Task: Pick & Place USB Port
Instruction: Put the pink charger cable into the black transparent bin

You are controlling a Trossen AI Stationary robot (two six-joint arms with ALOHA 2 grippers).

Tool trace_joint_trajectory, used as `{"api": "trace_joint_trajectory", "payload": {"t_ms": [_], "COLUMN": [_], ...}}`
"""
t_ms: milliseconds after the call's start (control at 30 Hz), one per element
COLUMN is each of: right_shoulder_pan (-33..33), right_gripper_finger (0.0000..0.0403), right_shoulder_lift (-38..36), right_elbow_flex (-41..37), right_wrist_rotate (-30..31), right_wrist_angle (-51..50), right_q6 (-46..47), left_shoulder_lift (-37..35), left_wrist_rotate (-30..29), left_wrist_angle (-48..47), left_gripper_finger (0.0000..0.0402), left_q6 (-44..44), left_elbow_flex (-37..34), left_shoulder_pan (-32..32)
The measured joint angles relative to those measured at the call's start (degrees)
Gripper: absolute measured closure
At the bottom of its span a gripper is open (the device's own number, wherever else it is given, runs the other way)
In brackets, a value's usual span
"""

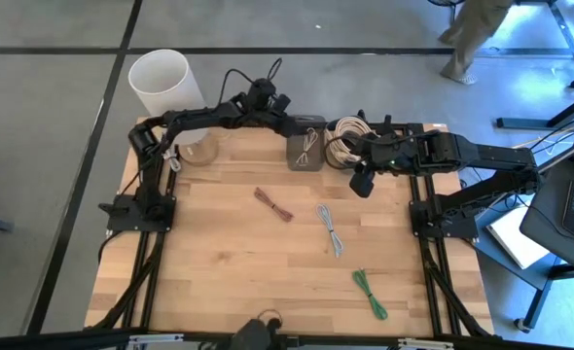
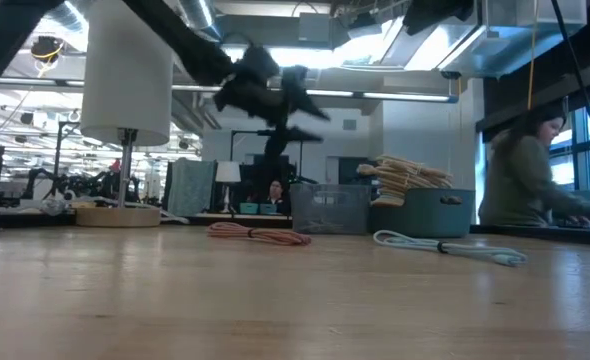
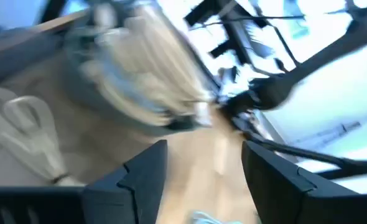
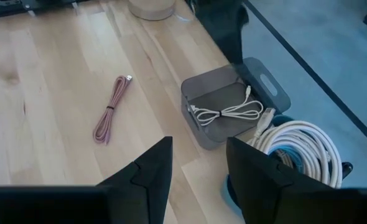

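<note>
A white USB cable (image 4: 224, 112), tied in a bundle, lies on the floor of a grey bin (image 1: 306, 151) at the table's far edge. My left gripper (image 3: 202, 162) hangs open just above and beside that bin, nothing between its fingers; the low view shows it (image 2: 275, 95) well above the table. My right gripper (image 4: 199, 155) hovers open over the table near the bin, holding nothing. On the tabletop lie a red cable (image 1: 273, 204), a pale cable (image 1: 331, 230) and a green cable (image 1: 370, 292).
A teal bowl (image 1: 345, 144) heaped with coiled white cables stands right of the grey bin. A lamp with a white shade (image 1: 161, 83) stands at the far left corner. A person (image 2: 535, 170) sits beyond the table's right side.
</note>
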Motion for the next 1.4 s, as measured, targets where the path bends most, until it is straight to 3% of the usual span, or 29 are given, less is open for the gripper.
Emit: {"api": "trace_joint_trajectory", "payload": {"t_ms": [233, 567, 700, 933, 1400], "right_shoulder_pan": [0.0, 0.0, -0.2, -1.3, -1.3], "right_gripper_finger": [0.0247, 0.0247, 0.0247, 0.0247, 0.0247], "right_shoulder_lift": [0.0, 0.0, 0.0, 0.0, 0.0], "right_elbow_flex": [0.0, 0.0, 0.0, 0.0, 0.0], "right_wrist_rotate": [0.0, 0.2, 0.2, 0.1, -0.9], "right_wrist_angle": [-1.2, -1.3, -1.2, -0.6, 1.1], "right_q6": [0.6, -1.4, -1.7, -1.6, -1.6], "left_shoulder_lift": [-8.6, -12.1, -12.1, -12.0, -2.7], "left_wrist_rotate": [-3.8, -19.3, -29.0, -43.5, -44.8], "left_wrist_angle": [-14.9, -49.5, -59.3, -60.3, -56.7], "left_gripper_finger": [0.0214, 0.0215, 0.0215, 0.0215, 0.0215], "left_q6": [8.7, 26.9, 38.3, 55.0, 70.1], "left_elbow_flex": [0.0, 0.0, 0.0, 0.0, 0.0], "left_shoulder_pan": [-6.7, -20.4, -25.7, -30.4, -30.2]}}
